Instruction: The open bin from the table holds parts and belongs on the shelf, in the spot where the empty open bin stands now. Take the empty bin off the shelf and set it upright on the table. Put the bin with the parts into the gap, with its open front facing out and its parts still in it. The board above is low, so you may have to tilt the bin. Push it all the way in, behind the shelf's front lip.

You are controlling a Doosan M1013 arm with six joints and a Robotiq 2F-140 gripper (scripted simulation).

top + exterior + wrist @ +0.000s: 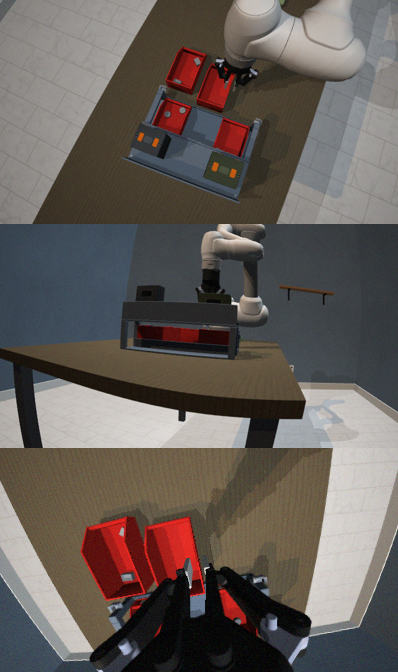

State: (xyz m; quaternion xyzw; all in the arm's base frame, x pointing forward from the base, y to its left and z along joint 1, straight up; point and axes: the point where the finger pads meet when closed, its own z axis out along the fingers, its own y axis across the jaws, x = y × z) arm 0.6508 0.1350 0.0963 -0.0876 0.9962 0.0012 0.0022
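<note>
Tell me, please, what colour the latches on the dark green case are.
Orange, clearest in the top view.
</note>
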